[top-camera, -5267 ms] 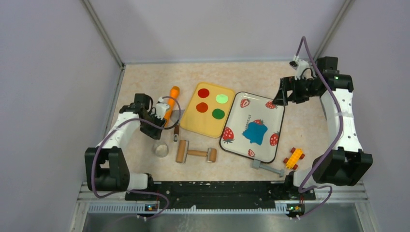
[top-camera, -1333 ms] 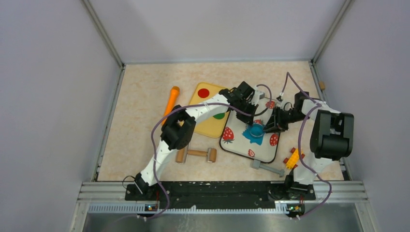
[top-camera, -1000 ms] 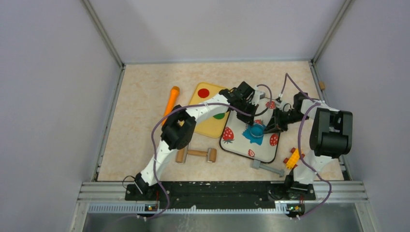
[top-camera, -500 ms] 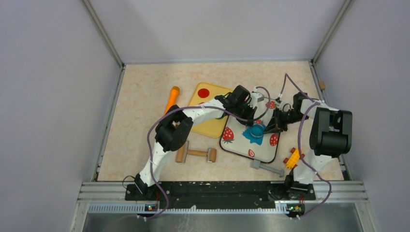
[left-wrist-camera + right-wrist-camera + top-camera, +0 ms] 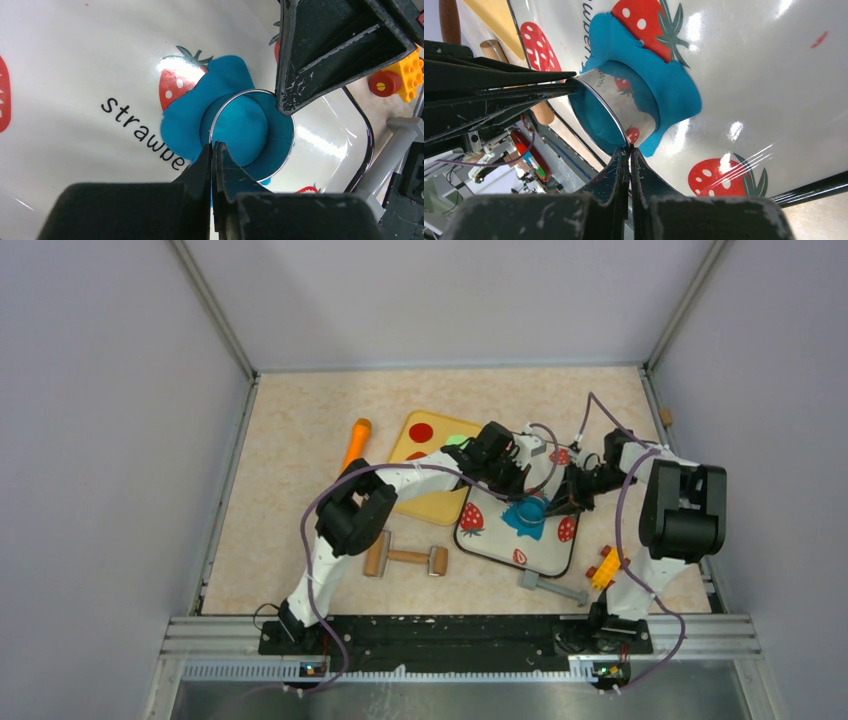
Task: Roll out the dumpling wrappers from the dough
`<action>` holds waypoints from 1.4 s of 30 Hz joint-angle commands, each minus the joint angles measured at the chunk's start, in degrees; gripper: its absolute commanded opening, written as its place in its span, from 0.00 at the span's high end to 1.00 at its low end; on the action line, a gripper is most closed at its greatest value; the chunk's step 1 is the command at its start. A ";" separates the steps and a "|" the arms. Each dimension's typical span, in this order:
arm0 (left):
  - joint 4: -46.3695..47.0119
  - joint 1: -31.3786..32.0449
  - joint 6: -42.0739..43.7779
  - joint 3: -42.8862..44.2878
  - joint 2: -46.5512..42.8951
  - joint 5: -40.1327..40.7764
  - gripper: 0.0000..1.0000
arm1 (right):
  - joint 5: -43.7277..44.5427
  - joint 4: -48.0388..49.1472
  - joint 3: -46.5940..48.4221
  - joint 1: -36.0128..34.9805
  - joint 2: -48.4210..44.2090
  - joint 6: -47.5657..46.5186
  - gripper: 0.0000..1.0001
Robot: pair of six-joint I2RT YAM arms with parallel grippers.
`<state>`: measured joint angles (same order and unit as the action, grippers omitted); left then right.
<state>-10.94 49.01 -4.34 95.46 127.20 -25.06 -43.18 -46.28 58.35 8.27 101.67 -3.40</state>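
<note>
**Both tools pinch the ring cutter on the dough**

The dough (image 5: 518, 521) is a flattened, ragged-edged blue patch lying on the strawberry tray (image 5: 546, 551), near the tray's middle, partly over a printed strawberry. A metal ring cutter (image 5: 531, 507) stands upright on the dough. Blue clay fills the ring's inside (image 5: 240, 125); I cannot tell whether it is cut free.

The left tool (image 5: 212, 146) has its fingers closed to a thin slit, nipping the cutter rim on its side. The right tool (image 5: 629, 148) is likewise closed on the rim, on the opposite side. In the top view the left tool (image 5: 513, 483) reaches in from over the yellow tray (image 5: 428, 502) and the right tool (image 5: 566, 498) comes from the tray's right.

The dough spreads past the ring on all sides seen in the wrist views (image 5: 676, 87). The tray's white surface (image 5: 75, 75) shows the word "strawbe..." just beside the dough.

On the table (image 5: 300, 420):
- a red disc (image 5: 421, 431) on the yellow tray
- an orange handle (image 5: 354, 444) left of the yellow tray
- a wooden roller (image 5: 405, 558) near the front of the yellow tray
- a grey plastic piece (image 5: 552, 588) and a yellow-and-red toy brick (image 5: 608, 566) by the strawberry tray's near right corner
</note>
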 commanded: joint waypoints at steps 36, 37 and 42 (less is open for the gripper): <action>-5.68 -5.95 0.19 14.31 6.57 -24.67 0.52 | 14.40 -4.12 -2.93 -22.92 -32.71 -65.96 0.67; -5.22 -5.93 -0.07 14.24 6.97 -24.64 0.53 | 14.70 -4.37 -2.73 -23.23 -31.67 -66.30 0.67; -3.97 -5.95 -1.21 14.84 8.59 -25.18 0.54 | 16.42 -5.12 -3.50 -25.09 -28.15 -69.11 0.66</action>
<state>-17.17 43.20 -4.82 107.66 135.04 -48.66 -29.26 -52.66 54.81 -14.92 72.38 -67.66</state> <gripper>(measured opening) 0.467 0.332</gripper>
